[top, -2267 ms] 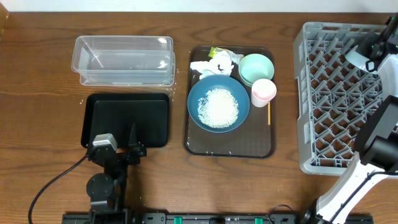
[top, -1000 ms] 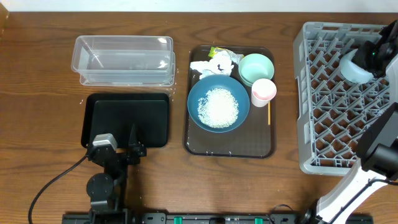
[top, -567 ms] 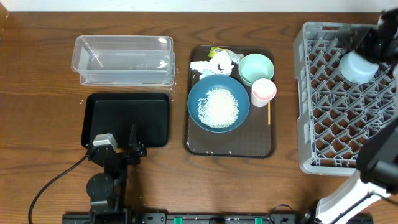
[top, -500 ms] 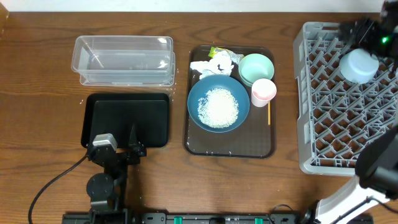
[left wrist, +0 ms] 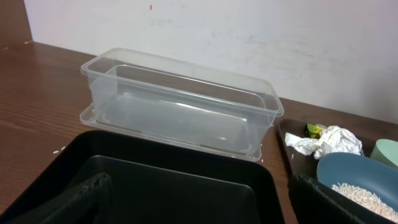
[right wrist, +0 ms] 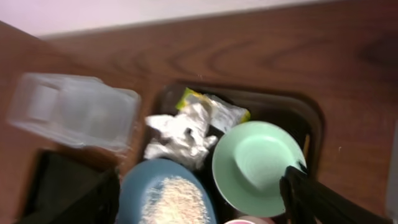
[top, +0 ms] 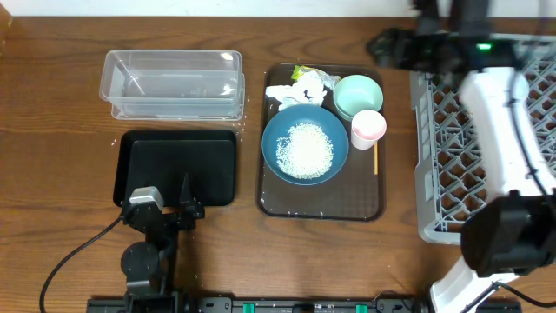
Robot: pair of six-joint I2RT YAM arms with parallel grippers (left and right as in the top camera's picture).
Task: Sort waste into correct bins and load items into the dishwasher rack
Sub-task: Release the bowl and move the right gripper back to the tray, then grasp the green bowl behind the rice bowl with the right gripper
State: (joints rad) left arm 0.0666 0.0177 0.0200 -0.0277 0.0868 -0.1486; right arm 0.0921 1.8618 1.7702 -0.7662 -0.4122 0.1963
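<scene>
Nearest, the left gripper [left wrist: 199,186] hangs with fingers spread wide over the black tray [top: 178,165]. On the brown serving tray [top: 321,207], the deep-blue dish [top: 274,130] holds the rice [top: 304,148]. The pink cup [top: 368,127] and stick [top: 375,158] sit beside it, with the mint-green bowl [top: 358,96], tissue [top: 304,87] and wrapper [top: 300,71] behind (wrapper partly covered). The clear tub [top: 174,83] lies far left. The right gripper [right wrist: 200,180] hovers spread beside the grey rack [top: 452,156].

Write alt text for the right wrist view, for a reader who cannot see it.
Blurred view from above of a mint-green bowl on a dark brown tray, beside crumpled white tissue, a yellow-green wrapper and a blue dish of rice. A clear tub sits further left on the wooden table.
</scene>
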